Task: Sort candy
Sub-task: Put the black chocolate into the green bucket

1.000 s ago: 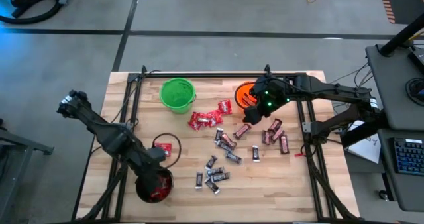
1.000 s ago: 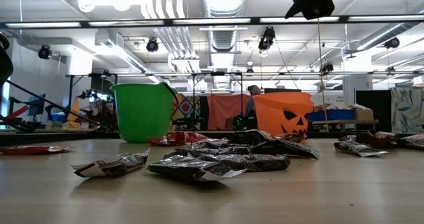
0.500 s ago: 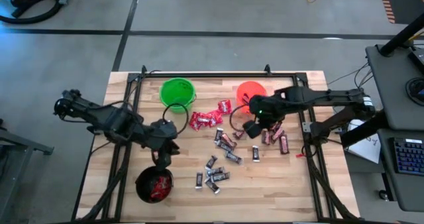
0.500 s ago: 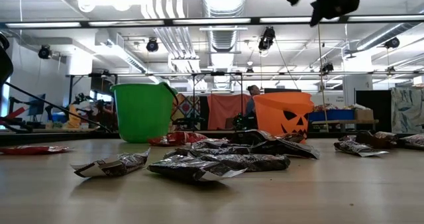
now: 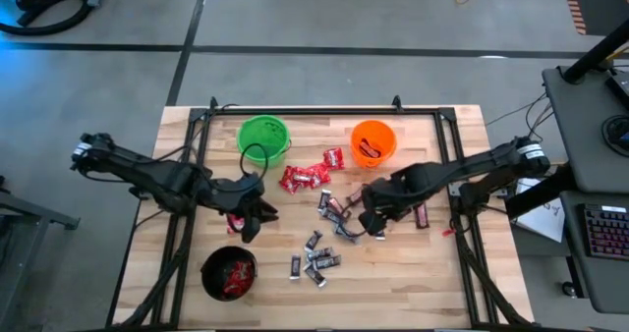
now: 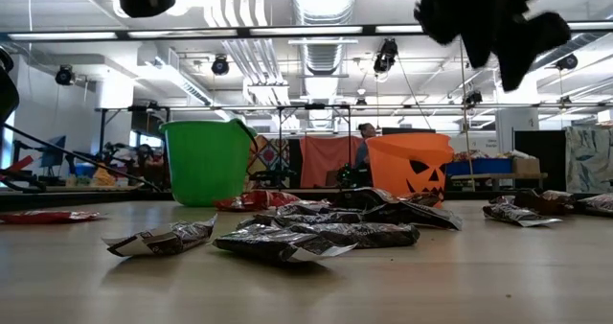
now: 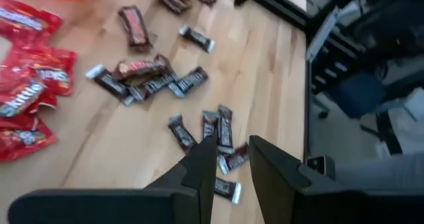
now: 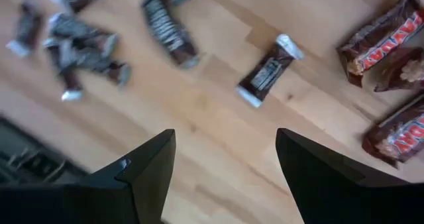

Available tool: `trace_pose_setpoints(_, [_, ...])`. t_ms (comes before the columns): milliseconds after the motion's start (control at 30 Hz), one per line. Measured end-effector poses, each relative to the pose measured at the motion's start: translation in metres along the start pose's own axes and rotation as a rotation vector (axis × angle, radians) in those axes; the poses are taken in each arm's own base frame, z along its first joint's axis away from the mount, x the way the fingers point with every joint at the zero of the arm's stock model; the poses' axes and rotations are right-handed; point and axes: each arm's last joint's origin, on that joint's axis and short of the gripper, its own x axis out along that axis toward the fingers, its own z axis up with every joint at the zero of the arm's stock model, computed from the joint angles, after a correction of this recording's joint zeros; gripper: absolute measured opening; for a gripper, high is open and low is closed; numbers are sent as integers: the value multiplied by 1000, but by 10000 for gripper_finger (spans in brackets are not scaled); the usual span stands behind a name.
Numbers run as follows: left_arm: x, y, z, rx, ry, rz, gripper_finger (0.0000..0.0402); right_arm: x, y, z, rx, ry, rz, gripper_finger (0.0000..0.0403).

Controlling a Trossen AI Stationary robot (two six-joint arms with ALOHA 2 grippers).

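The candy (image 5: 329,214) lies scattered over the middle of the wooden bench (image 5: 413,283): red packets near the green bucket (image 5: 263,138), brown bars beside the orange bucket (image 5: 372,142), small black-silver bars nearer the front edge. A black bucket (image 5: 229,274) at the front left already holds red packets. The left tool (image 5: 250,219) hangs just past that bucket, its fingers (image 7: 202,174) close together with a narrow gap, pinching nothing. The right tool (image 5: 373,217) hovers over the bars, spread wide and empty, one black-silver bar (image 8: 268,70) beneath it.
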Motion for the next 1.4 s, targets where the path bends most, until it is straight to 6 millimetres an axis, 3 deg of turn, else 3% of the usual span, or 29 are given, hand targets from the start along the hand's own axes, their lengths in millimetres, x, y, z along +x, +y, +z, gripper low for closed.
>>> trace_pose_setpoints(367, [-30, 8, 8, -27, -189, 79, 75, 64, -31, -6, 199, -48, -30, 253])
trace_pose_setpoints(667, [-44, 17, 15, -11, -242, 85, 75, 91, -54, -8, 239, -75, -60, 253])
trace_pose_setpoints(1100, [-41, 25, 21, 2, -228, 92, 75, 119, -41, 1, 244, -86, -28, 245])
trace_pose_setpoints(1400, [-41, 24, 22, 39, -186, 13, 75, 122, -33, 4, 217, -71, -95, 152])
